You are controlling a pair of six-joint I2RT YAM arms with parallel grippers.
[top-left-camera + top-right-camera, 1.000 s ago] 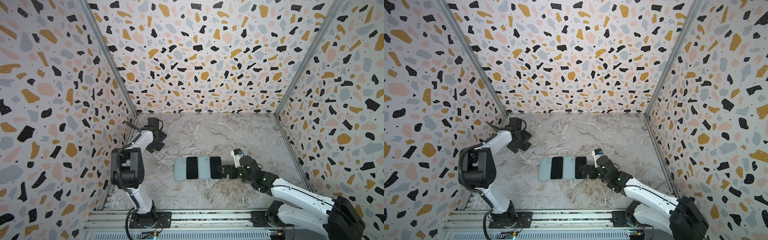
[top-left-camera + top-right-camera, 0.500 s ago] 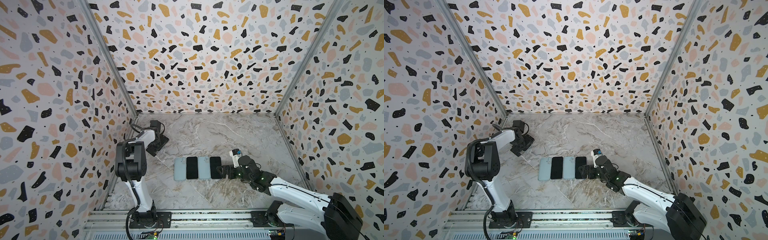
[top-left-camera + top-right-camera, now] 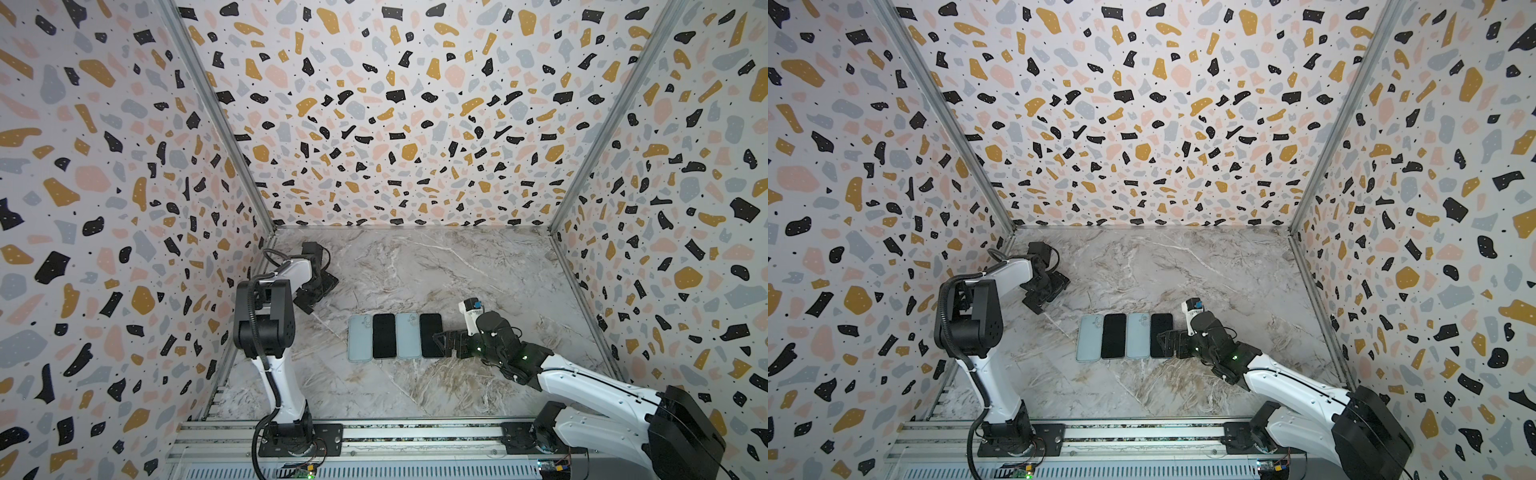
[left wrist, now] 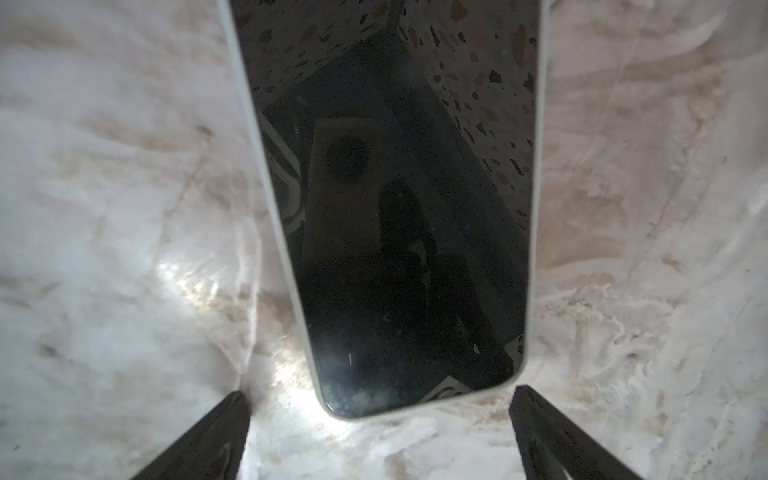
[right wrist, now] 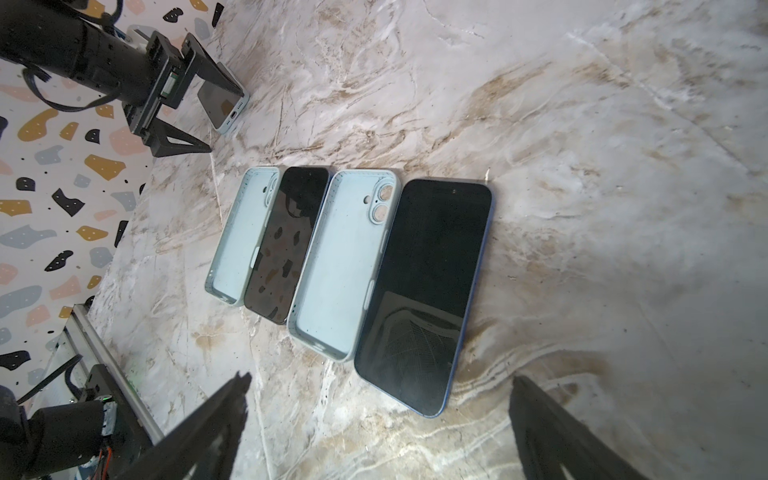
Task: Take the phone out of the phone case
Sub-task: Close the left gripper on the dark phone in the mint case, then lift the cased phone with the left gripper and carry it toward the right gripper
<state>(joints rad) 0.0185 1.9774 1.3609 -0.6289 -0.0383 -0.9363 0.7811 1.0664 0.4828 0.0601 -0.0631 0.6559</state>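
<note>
Rail: a metal rail [image 3: 374, 434] crosses the front, with both arm bases on it.
Right gripper: the right gripper [image 3: 441, 343] is released, jaws wide and empty, low over the marble table [image 3: 415, 270], just beside the blue phone [image 3: 431, 335].
Row: four things lie side by side at mid-table. From the left they are the end case [image 3: 360, 337], the dark phone [image 3: 384, 336], the inner case [image 3: 408, 336] and the blue phone.
Right wrist view only: both cases are empty and pale blue with camera cut-outs. The last phone has a blue edge.
Left gripper: farther back by the left wall, the left gripper [image 3: 318, 293] is released, and its fingers flank one end of the cased phone [image 4: 395, 208] without clasping it.
Top views: the gripper mostly hides the cased phone.
Cased phone, left wrist view: it lies screen up. The glass is dark and glossy, mirroring the speckled walls, inside its pale case [image 4: 249, 124].
Cased phone, right wrist view: a port [image 5: 235, 113] shows in the end facing the row.
</note>
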